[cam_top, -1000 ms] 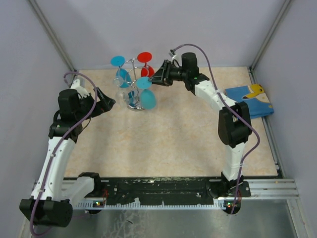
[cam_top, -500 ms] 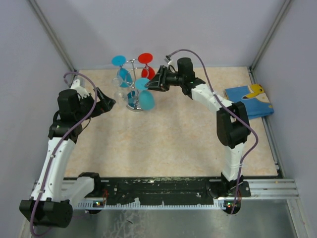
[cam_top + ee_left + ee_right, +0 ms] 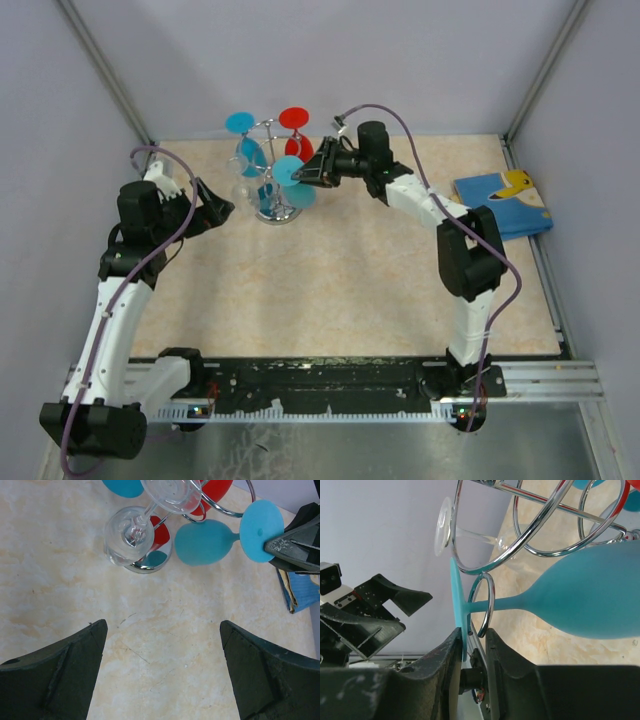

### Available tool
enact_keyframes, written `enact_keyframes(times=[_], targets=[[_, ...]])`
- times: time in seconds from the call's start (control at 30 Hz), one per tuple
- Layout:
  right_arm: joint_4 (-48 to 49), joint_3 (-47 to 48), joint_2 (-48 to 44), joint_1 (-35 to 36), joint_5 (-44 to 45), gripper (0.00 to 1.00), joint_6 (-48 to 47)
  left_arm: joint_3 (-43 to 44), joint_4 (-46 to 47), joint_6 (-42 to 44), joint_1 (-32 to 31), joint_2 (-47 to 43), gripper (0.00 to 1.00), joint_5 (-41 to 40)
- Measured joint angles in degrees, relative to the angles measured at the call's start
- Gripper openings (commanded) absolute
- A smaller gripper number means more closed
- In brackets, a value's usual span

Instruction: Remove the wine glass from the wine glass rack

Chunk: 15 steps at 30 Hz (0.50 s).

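Note:
The silver wire wine glass rack (image 3: 268, 165) stands at the back of the table, left of the middle. Blue, red and clear glasses hang on it upside down. My right gripper (image 3: 308, 175) is at the rack's right side. In the right wrist view its jaws (image 3: 472, 632) are closed to a narrow gap on the rim of a blue wine glass's foot (image 3: 455, 597), with a wire loop (image 3: 487, 605) just inside that gap. The blue bowl (image 3: 590, 597) hangs tilted over the table. My left gripper (image 3: 216, 209) is open and empty, left of the rack, in its own view (image 3: 162, 625) over bare table.
A clear glass (image 3: 131, 534) and a red glass (image 3: 216, 490) hang over the chrome base (image 3: 150, 562). A second blue glass (image 3: 240, 125) hangs at the back left. A blue cloth (image 3: 505, 203) lies at the right edge. Grey walls enclose the table.
My right gripper has shifted a little at the rack and is closing on the blue glass's foot. The blue bowl has swung up a little. The left arm has not moved.

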Motion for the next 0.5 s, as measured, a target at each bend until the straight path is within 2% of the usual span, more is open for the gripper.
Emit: enact_keyframes(times=[0.2, 0.5], targets=[[0.4, 0.0, -0.3, 0.0, 0.0, 0.16, 0.6, 0.0, 0.0, 0.0, 0.0, 0.0, 1.00, 0.2], [3.1, -3.1, -1.8, 0.0, -0.1, 0.14, 2.4, -0.3, 0.0, 0.0, 0.0, 0.0, 1.00, 0.4]])
